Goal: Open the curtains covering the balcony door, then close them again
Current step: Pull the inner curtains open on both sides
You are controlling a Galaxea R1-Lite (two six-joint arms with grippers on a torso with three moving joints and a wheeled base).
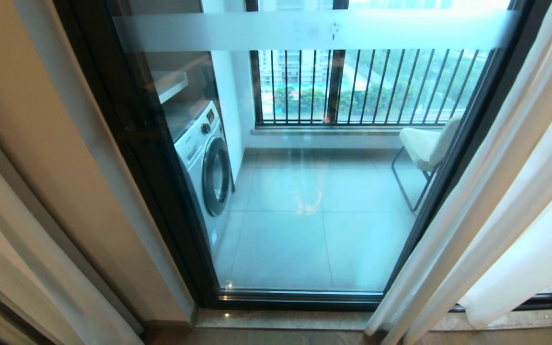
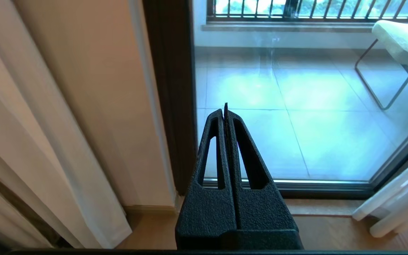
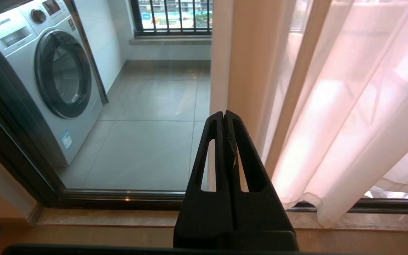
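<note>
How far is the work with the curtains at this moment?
The curtains hang bunched at the sides, so the balcony door glass is uncovered: opening looks done. Nothing is in hand: the left end effector and the right end effector are shut and hold nothing. Closing the curtains remains.

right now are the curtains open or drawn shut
Open: the curtains hang bunched at the right, leaving the balcony door glass uncovered.

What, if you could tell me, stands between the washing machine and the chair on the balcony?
Only bare grey floor tiles separate the washing machine from the chair, seen in the head view.
</note>
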